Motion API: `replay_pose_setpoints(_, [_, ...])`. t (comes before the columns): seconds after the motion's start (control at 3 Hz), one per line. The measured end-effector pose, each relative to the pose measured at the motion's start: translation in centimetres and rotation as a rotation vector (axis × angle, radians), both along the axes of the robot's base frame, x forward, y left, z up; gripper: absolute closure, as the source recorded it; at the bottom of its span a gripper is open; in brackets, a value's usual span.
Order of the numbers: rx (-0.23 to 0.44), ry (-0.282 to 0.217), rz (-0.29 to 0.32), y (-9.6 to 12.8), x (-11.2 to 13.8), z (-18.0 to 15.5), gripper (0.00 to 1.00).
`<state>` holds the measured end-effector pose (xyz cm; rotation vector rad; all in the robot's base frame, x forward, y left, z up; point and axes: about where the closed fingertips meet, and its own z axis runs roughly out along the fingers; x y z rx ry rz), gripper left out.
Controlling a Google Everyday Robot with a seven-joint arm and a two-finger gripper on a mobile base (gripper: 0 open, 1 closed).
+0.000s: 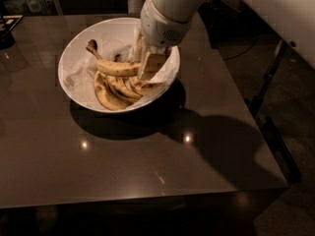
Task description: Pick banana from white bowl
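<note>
The white bowl (74, 90) stands on the far part of the dark table. It holds several yellow bananas on crumpled white paper. The banana (115, 67), the longest one with a dark knobby stem end at the upper left, lies across the top of the others, slightly raised. My gripper (147, 68) reaches down into the bowl from above and is shut on the banana's right end. The white arm hides the bowl's far right rim and the banana's tip. The shorter bananas (110, 92) lie below it.
The dark glossy table (147, 166) ends at the right (280, 181) and front. A dark object (7, 31) sits at the far left corner. Dark metal legs (268, 87) stand on the floor to the right.
</note>
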<state>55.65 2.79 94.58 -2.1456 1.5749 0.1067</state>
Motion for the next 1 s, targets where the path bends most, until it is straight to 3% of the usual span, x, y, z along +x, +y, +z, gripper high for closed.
replay_pose_setpoints(0.33, [0.047, -0.025, -0.014, -2.0, -1.6, 1.1, 1.0])
replay_pose_setpoints(0.67, [0.088, -0.049, -0.069, -6.3, -5.1, 2.0, 1.0])
replay_pose_setpoints(1.0, [0.088, -0.049, -0.069, -6.3, -5.1, 2.0, 1.0])
